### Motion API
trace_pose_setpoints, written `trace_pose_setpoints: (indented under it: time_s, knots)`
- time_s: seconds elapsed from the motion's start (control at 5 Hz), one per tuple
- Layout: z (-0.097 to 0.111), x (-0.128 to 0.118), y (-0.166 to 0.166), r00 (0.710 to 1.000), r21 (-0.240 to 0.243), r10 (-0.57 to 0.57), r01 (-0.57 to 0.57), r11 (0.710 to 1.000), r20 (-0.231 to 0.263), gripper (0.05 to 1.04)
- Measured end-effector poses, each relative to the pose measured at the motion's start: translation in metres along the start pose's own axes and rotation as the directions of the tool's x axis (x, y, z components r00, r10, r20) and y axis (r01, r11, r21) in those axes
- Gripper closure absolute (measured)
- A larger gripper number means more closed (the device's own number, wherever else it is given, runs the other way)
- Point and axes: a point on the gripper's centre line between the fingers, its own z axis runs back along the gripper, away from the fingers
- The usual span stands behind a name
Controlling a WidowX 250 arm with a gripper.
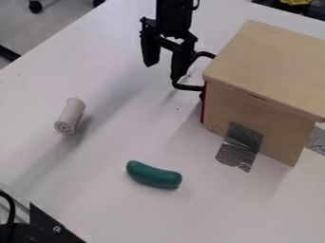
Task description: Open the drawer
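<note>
"What lies nearest?"

"A black bracket point(47, 224) at the lower left, with a black cable point(12, 208) beside it. Beyond those, a green curved toy point(154, 176) lies on the white table point(95, 194)."

"And at the right?"

"A wooden box point(273, 61), with silver tape point(240, 144) running from its near side down onto the table."

"Anything across from it?"

"A pale shaker point(70, 116), on its side, its holed end towards us."

"Where's the drawer?"

"At the box's left side as we look. Its red front point(204, 105) shows as a thin strip, and a black curved handle point(189, 87) sticks out from it."

"And the gripper point(162, 71)?"

"Just beyond, pointing down, its two fingers well apart with a gap between them. One is right by the handle; whether they touch, I can't quite make out."

"Farthest off?"

"Something yellow point(296, 2), past the table's far edge."
</note>
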Motion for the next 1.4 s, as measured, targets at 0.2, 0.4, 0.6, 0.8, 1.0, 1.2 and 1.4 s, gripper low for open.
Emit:
trace_pose_setpoints:
  time_s: [0.2, 0.4, 0.6, 0.8, 1.0, 1.2, 1.4]
  knots:
    - [-0.005, 0.008, -0.001, 1.0, 0.006, 0.007, -0.007, 1.0, -0.005, 0.084]
    - [-0.007, 0.012, -0.003, 1.0, 0.009, 0.012, -0.012, 1.0, 0.001, 0.084]
    - [-0.011, 0.018, -0.008, 1.0, 0.001, 0.016, -0.016, 1.0, 0.016, 0.084]
    - [-0.013, 0.025, -0.017, 1.0, 0.007, 0.004, -0.004, 1.0, 0.024, 0.085]
    - [-0.013, 0.028, -0.022, 0.999, 0.007, 0.001, -0.002, 1.0, 0.034, 0.087]
    - [-0.019, 0.03, -0.021, 1.0, 0.004, 0.013, -0.013, 1.0, 0.02, 0.135]
    - [-0.02, 0.03, -0.022, 1.0, 0.001, 0.014, -0.014, 1.0, 0.018, 0.415]
